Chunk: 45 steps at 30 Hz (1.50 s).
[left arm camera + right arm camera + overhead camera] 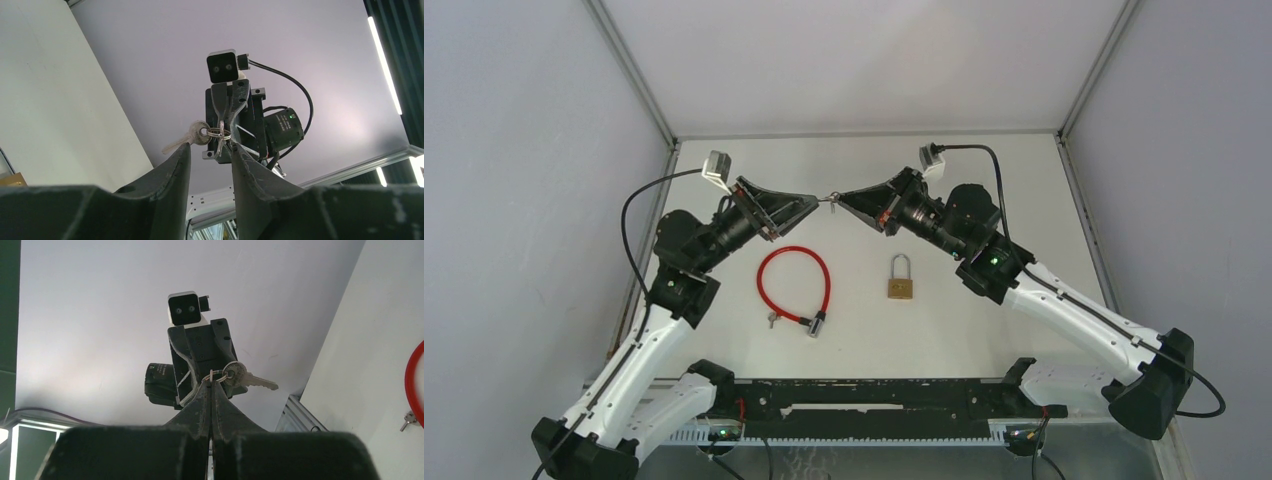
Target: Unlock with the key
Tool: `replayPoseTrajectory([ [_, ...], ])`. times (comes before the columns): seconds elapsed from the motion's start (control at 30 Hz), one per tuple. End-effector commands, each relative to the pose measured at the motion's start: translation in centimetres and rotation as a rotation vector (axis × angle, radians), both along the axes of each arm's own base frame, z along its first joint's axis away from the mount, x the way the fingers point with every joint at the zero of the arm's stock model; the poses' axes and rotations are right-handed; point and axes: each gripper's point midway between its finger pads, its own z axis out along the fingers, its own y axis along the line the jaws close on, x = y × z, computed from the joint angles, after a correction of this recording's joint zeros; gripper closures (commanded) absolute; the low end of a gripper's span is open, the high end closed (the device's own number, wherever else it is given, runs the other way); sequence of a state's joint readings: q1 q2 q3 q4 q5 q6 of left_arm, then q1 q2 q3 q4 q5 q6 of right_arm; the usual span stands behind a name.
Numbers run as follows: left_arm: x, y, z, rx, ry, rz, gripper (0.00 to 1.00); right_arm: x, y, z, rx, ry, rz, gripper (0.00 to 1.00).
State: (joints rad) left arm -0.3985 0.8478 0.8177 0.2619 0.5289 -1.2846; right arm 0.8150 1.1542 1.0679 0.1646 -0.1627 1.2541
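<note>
Top external view: 2 arms meet in mid-air over the table (pixel 984 170). The right gripper (pixel 211 379) is clenched on the ring (pixel 218 373). The left gripper (pixel 210 148) is spread around the key (pixel 193 138), not gripping. The padlock (pixel 900 281) lies apart, apparently locked. Judged: handover only; inserting and turning remain.

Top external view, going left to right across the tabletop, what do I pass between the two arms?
Red looped cable lock → silver key ring held up in the air → brass padlock.

Robotics lab cell: white table (pixel 864 340), grey wall panels (pixel 524 150), aluminium frame posts (pixel 631 70), ceiling strip lights (pixel 385 65).
</note>
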Motion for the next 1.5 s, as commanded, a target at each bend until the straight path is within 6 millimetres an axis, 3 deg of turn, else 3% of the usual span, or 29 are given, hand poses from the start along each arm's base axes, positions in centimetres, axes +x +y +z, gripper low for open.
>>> replayPoseTrajectory([
  [0.0,-1.2,0.4,3.2,-0.041,-0.099,0.001,0.62,-1.1,-0.1,2.8,0.030,-0.079,0.023,1.00],
  [0.73,-1.2,-0.1,2.4,-0.033,-0.076,-0.025,0.76,-0.9,0.5,1.8,-0.013,-0.093,0.016,1.00],
  [1.47,-1.5,0.1,1.8,-0.033,-0.069,-0.019,0.74,-0.2,0.0,2.3,-0.030,-0.112,-0.025,1.00],
])
